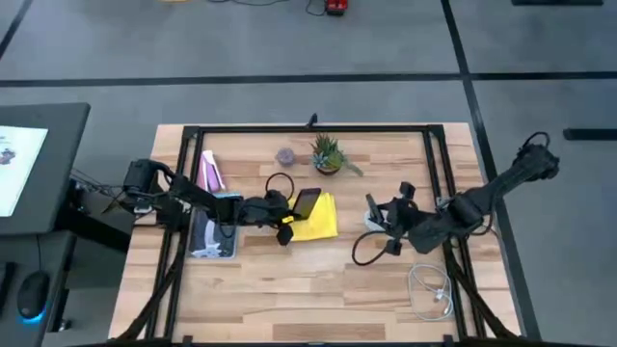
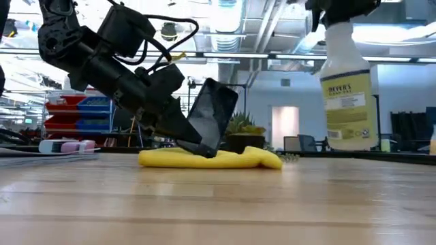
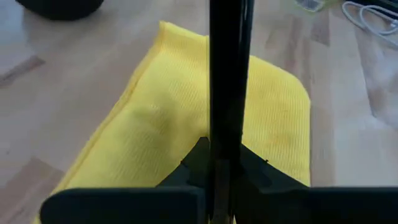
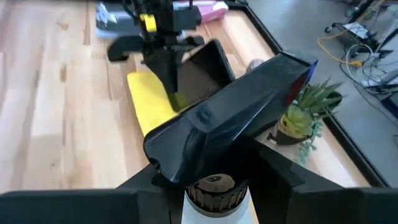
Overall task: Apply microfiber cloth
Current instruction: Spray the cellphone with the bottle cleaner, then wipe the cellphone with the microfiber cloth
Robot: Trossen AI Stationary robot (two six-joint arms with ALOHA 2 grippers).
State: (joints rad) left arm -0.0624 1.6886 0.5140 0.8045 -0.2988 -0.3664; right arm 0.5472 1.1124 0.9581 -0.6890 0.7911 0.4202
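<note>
A: Wooden table [image 1: 289, 280]. Left gripper [image 1: 286, 214] at centre, jaws clamped on black smartphone [image 2: 212, 114], which is tilted, its lower edge on the microfiber cloth [image 1: 318, 218].

B: Cloth lies flat, mid-table, near small potted plant [image 1: 328, 154]. Right gripper [image 1: 384, 224] further right, jaws clamped on spray bottle [image 2: 348, 85].

yellow microfiber cloth [image 1: 318, 218], black smartphone [image 1: 306, 202], pink packet [image 1: 209, 173]
</note>
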